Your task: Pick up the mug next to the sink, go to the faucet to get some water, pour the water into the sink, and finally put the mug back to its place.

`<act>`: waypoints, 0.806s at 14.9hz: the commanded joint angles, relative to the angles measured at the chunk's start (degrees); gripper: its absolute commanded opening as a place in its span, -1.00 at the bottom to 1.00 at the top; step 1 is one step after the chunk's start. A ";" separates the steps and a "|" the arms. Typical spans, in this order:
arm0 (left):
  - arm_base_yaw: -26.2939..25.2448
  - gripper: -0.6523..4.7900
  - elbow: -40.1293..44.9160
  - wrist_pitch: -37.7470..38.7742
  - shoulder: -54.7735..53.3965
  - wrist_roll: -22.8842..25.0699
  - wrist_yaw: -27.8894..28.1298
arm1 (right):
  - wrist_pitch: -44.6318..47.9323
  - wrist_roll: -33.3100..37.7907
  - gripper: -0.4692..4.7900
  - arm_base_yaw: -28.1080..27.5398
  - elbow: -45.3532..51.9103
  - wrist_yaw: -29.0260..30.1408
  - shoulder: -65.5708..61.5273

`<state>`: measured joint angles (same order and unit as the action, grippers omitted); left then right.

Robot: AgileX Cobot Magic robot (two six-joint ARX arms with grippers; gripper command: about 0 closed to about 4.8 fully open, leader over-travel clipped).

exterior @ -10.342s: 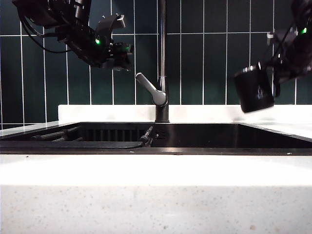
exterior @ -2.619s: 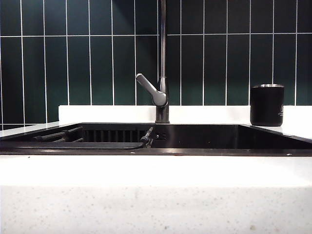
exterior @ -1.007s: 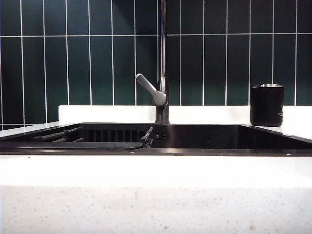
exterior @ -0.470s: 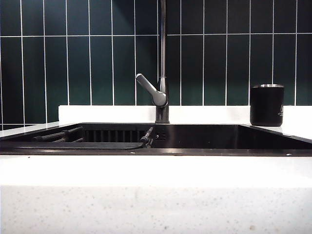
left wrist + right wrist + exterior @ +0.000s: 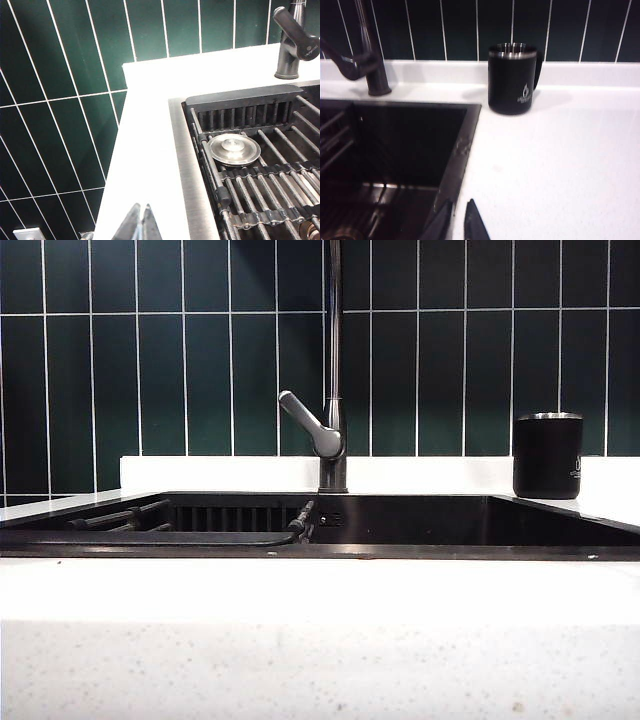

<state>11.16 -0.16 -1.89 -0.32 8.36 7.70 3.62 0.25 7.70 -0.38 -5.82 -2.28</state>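
The black mug (image 5: 547, 455) stands upright on the white countertop (image 5: 320, 590), just beside the right end of the sink (image 5: 400, 525) and free of any grip; ten seconds ago it hung tilted in the right gripper, above this same spot. Both arms, then in the exterior view, have since left it, and nothing there has shifted over the past few seconds. The mug appears to be back in its place, so the task looks complete, with only the arms' retreat possibly unfinished.

In its wrist view, the right gripper (image 5: 454, 221) hangs over the counter at the basin's edge, well apart from the mug, its fingers slightly parted and empty. The left gripper (image 5: 140, 223) sits over the counter at the sink's far left end, fingers pressed together on nothing.

The count: one mug, one sink, one faucet (image 5: 333, 360) with one lever handle (image 5: 310, 423), one slatted rack (image 5: 260, 170) in the basin, one round metal drain cover (image 5: 234, 148) on it, and two grippers.
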 commanded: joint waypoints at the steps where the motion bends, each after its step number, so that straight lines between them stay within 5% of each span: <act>1: -0.02 -0.78 -0.26 -0.31 -0.07 0.20 0.00 | -1.51 0.09 -0.63 -0.02 0.31 -0.07 2.43; 4: -0.02 -0.78 -0.24 -0.31 -0.07 0.17 0.00 | -1.09 0.11 -0.64 -0.04 0.31 -2.21 2.43; 5: -0.02 -0.78 -0.26 -0.33 -0.07 0.17 0.00 | -0.15 -0.04 -0.88 -0.04 0.31 -2.49 2.43; 12: -0.02 -0.78 -0.24 -0.33 -0.07 0.17 0.00 | 0.87 -0.46 -0.84 -0.09 0.31 -3.28 2.43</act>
<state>11.16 -0.16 -1.83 -0.32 8.34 7.70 3.60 -0.05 7.64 -0.38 -8.97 -0.03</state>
